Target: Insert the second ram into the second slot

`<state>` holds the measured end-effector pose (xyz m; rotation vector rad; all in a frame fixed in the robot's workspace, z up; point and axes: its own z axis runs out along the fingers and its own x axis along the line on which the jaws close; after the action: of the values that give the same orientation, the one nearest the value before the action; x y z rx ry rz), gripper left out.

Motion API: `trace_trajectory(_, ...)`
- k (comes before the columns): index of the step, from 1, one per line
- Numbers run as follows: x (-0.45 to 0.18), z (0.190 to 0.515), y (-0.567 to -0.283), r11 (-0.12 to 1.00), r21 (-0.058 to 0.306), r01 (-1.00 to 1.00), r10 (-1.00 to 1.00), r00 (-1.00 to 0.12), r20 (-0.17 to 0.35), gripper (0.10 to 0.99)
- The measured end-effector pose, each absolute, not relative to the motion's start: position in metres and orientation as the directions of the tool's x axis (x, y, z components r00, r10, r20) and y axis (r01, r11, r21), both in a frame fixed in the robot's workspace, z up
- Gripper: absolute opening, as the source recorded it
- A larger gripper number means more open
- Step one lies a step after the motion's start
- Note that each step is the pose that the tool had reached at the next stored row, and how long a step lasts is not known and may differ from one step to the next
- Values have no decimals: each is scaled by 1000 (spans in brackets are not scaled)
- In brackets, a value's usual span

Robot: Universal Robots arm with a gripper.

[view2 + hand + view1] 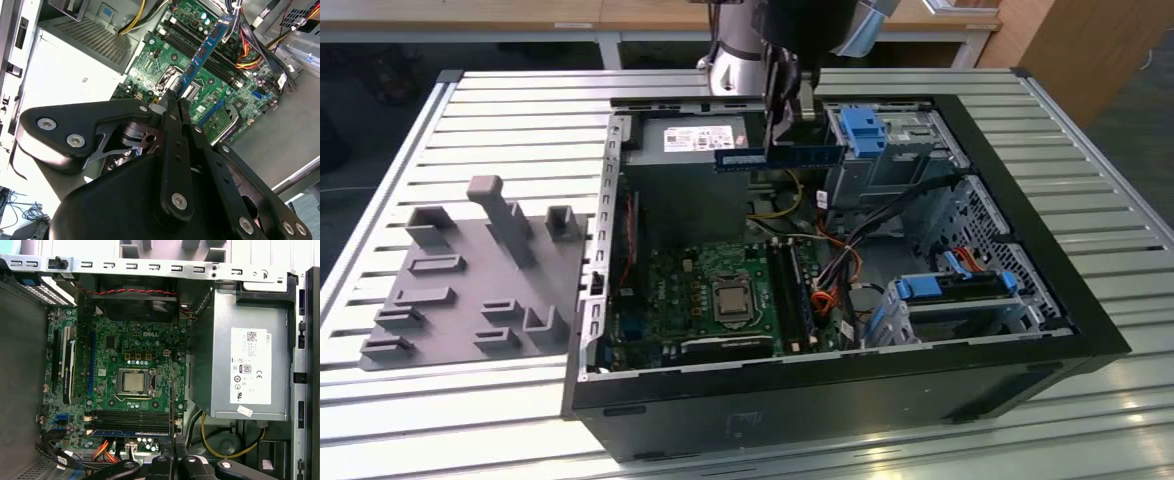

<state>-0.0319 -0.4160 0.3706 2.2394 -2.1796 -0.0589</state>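
Second ram, a thin flat blue circuit-board stick (781, 157), is clamped by its upper edge in the black gripper (786, 138), upper centre of the exterior view, above the open black computer case (854, 400). Likely risk: a slight tilt or offset would jam it against the dark memory slots (790, 285) or snag the orange cables (825, 300) beside them.

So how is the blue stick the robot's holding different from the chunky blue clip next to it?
The second ram is thin, flat and dark blue with chips; the blue clip is chunky, brighter plastic. The ram hangs in the air, pinched by the gripper, above the open case; the clip sits fixed on the metal drive cage. Both are blue.
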Motion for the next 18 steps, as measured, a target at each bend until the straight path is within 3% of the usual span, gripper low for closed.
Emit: trace_trajectory(18,-32,371,-418,-20,38,-999,-1000,19,-16,133)
